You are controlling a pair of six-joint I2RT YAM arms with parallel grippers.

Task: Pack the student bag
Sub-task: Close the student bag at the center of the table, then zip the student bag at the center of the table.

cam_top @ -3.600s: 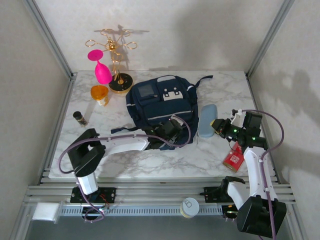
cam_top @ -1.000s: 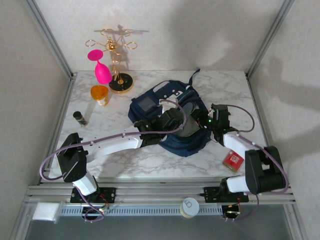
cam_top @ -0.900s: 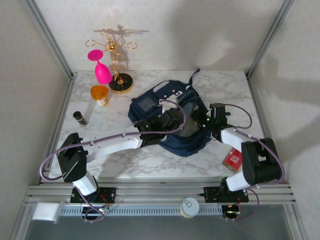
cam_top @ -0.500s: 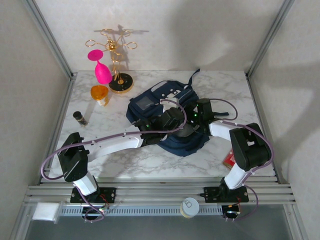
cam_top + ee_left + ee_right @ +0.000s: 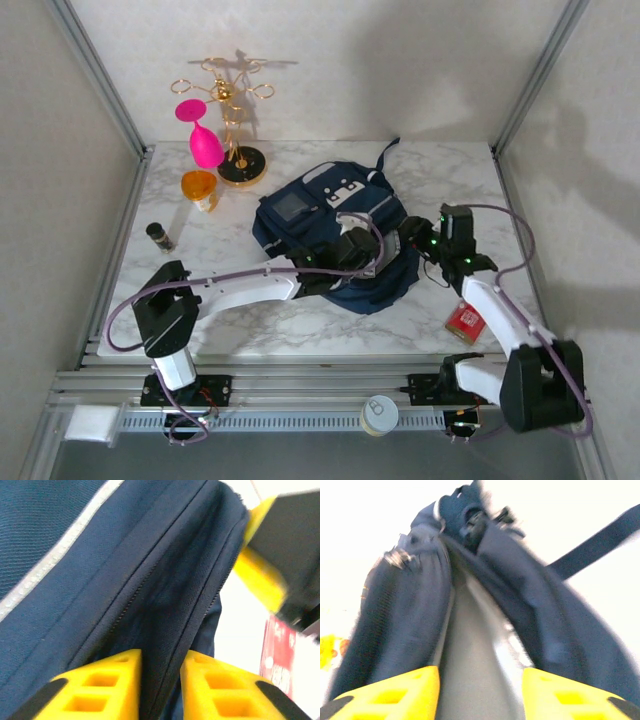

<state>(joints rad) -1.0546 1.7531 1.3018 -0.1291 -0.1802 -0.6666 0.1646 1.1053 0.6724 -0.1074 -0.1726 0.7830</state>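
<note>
We are loading the bag (image 5: 320,200), which lies mid-table (image 5: 450,180). Our left hand (image 5: 160,675) straddles its zip edge. Our right hand (image 5: 480,690) straddles the grey case (image 5: 475,630) in its mouth. We cannot tell whether either grips. Next, the case needs seating deeper.

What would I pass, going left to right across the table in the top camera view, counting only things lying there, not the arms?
Dark jar → orange cup → gold stand with pink glass → student bag → red box.

The student bag (image 5: 322,216) is matt woven cloth; the desk (image 5: 250,325) looks like smooth marble; the stand (image 5: 232,112) is shiny gold metal.
</note>
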